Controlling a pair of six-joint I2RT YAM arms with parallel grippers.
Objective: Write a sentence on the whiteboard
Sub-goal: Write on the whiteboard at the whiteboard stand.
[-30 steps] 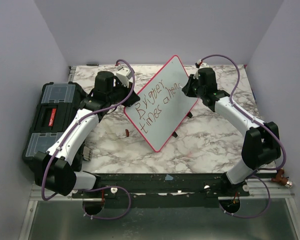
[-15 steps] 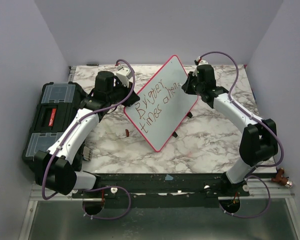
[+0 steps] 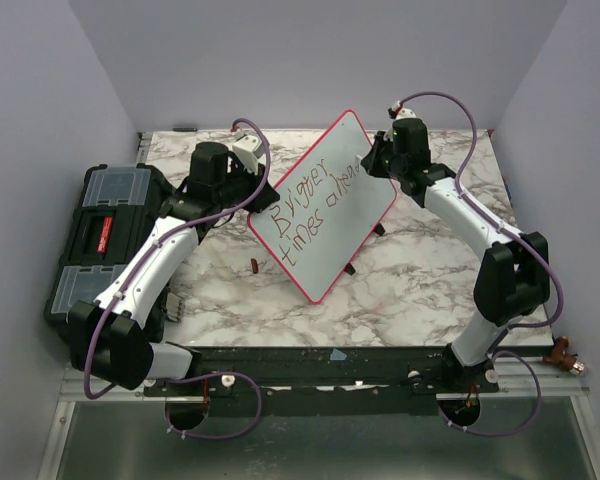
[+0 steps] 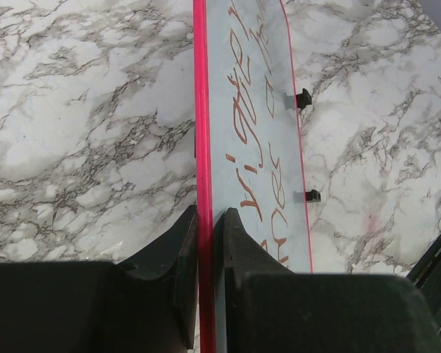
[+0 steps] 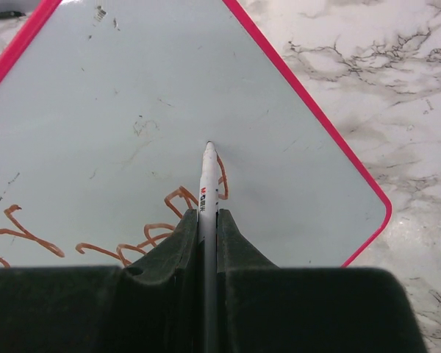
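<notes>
Overhead view of a marble-patterned desk [image 3: 420,280] with two robot arms mounted at its near edge. At 9 o'clock a black toolbox [image 3: 100,235] with clear-lidded trays sits at the desk's left edge. The left arm reaches from there toward the middle, and its claw [image 3: 258,203] meets the 9 o'clock edge of a whiteboard [image 3: 320,265].

In the left wrist view, that claw [image 4: 208,224] is nearly closed, both fingers pinching the thin pink frame of the whiteboard [image 4: 250,88], which is seen almost edge-on.

The whiteboard sits in the middle of the desk, tilted, its long side running from 7 o'clock to 1 o'clock. The sentence [image 3: 315,205] crosses it in two lines of reddish-brown handwriting, roughly "Brigger times ahead". A small dark red object [image 3: 252,265] lies on the desk just beside the board's 7 o'clock corner.

The right claw [image 3: 372,168] hangs over the board's 2 o'clock edge. In the right wrist view, this claw [image 5: 207,220] is closed tight on a white marker [image 5: 208,173]. The tip points at the whiteboard [image 5: 132,88], just past the last letters; whether it touches is unclear.
</notes>
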